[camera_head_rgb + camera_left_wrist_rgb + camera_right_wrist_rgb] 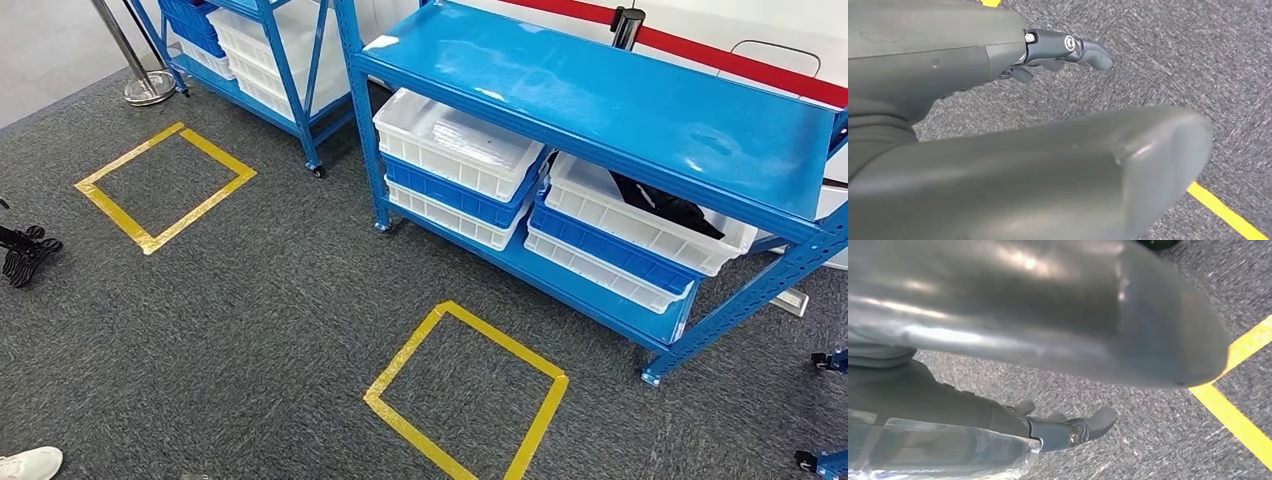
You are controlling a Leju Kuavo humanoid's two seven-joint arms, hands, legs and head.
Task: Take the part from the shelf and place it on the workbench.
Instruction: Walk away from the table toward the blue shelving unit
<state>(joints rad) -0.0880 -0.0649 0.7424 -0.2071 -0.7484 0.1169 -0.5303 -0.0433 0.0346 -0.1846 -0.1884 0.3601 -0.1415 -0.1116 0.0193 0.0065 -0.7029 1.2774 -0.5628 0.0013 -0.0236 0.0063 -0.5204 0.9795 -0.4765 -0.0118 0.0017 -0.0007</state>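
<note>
Our left hand [1013, 55] hangs released, its fingers [1083, 47] stretched out over the grey floor [1158, 60] with nothing in them. On our right hand [948, 405] the fingers [1083, 427] also reach out nearly straight, and a clear plastic wrap [938, 452] covers the back of the hand, short of the fingers. Further out, a black part [665, 205] lies in the top white bin [640, 225] at the right end of the blue shelf [600, 100], on its lower level, slanting from the bin's back left toward its front right corner. We stand well apart from the shelf, with a yellow tape square [465, 395] on the floor between. We judge the fetching step is in hand: next we would walk to that square, face the shelf's front edge and reach under the upper level into the bin.
</note>
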